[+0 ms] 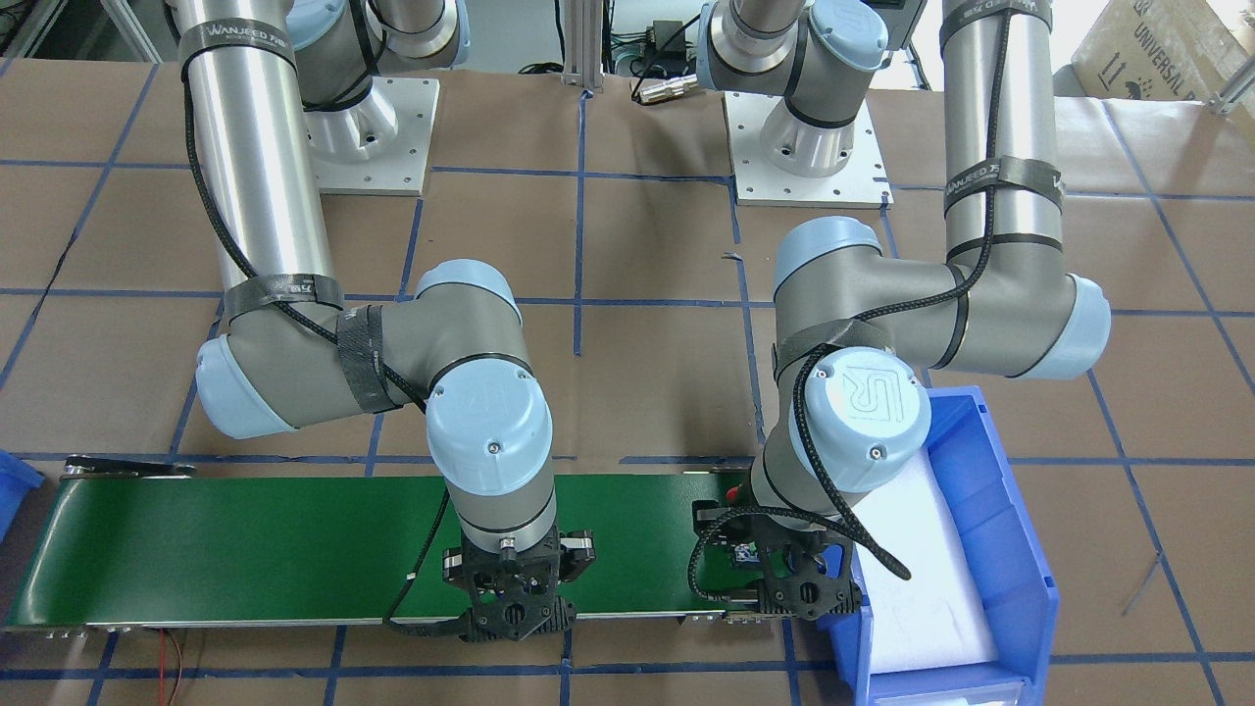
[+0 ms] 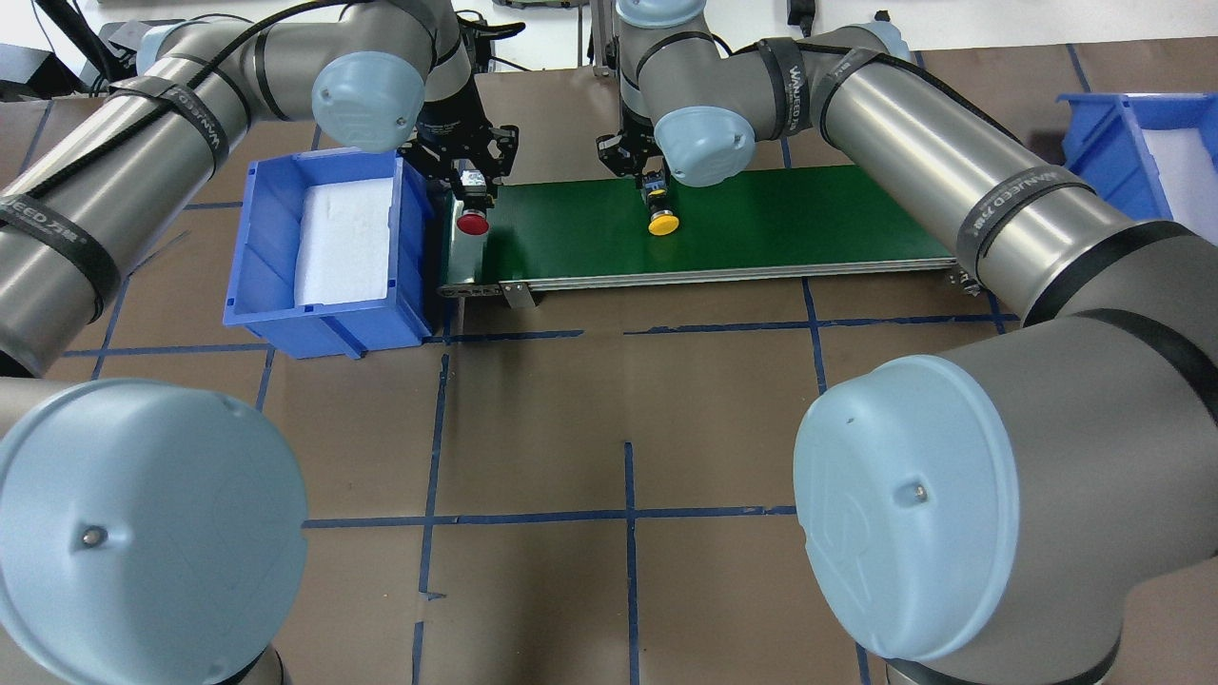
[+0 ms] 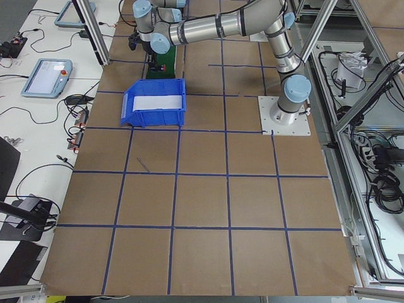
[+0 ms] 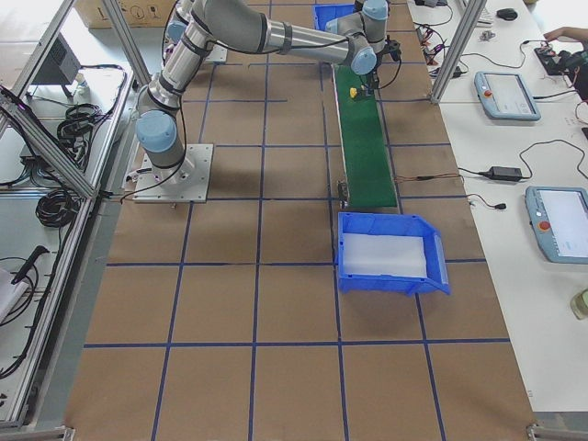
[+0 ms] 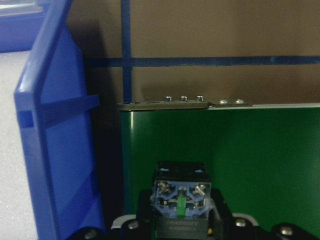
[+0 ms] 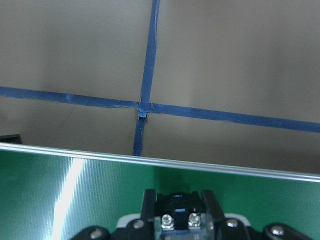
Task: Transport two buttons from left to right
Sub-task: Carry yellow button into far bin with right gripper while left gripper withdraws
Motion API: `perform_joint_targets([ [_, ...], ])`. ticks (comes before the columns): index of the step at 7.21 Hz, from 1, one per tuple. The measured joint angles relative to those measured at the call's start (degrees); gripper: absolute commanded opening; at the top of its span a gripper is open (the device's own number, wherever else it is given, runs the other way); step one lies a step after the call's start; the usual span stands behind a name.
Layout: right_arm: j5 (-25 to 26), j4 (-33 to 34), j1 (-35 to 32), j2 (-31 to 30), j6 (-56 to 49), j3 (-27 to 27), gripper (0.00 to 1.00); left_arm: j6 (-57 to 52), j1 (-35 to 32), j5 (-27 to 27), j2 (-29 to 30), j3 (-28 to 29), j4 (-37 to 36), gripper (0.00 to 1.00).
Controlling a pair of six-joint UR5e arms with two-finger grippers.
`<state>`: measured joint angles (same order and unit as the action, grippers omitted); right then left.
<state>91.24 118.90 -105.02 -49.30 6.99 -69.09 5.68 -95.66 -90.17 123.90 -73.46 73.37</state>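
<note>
My L jaws clamp red button (image 2: 473, 223), R jaws clamp yellow button (image 2: 663, 224), both over green belt (image 2: 809, 219).

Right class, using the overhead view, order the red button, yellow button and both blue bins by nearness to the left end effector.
1. Red button, held in the left end effector.
2. Left blue bin, right beside it.
3. Yellow button, farther right.
4. Right blue bin, table's far right.

A robotics lab: control tablets (image 3: 43, 77) on side benches (image 4: 514, 303), metal frame posts (image 3: 90, 31), tangled cables (image 3: 377, 189) (plenty), and a paper-covered, tape-gridded table (image 2: 533, 428) below the right gripper (image 2: 655, 188).
</note>
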Motion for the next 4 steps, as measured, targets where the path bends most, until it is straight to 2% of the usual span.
perform_joint_targets([
  [1, 0.1, -0.9, 0.9, -0.7, -1.6, 0.0, 0.09, 0.1, -0.1, 0.0, 0.3, 0.1, -0.4, 1.0],
  [4, -0.4, -7.7, 8.2, -5.4, -11.5, -0.4, 0.09, -0.2, 0.5, -0.4, 0.5, 0.4, -0.7, 1.0],
])
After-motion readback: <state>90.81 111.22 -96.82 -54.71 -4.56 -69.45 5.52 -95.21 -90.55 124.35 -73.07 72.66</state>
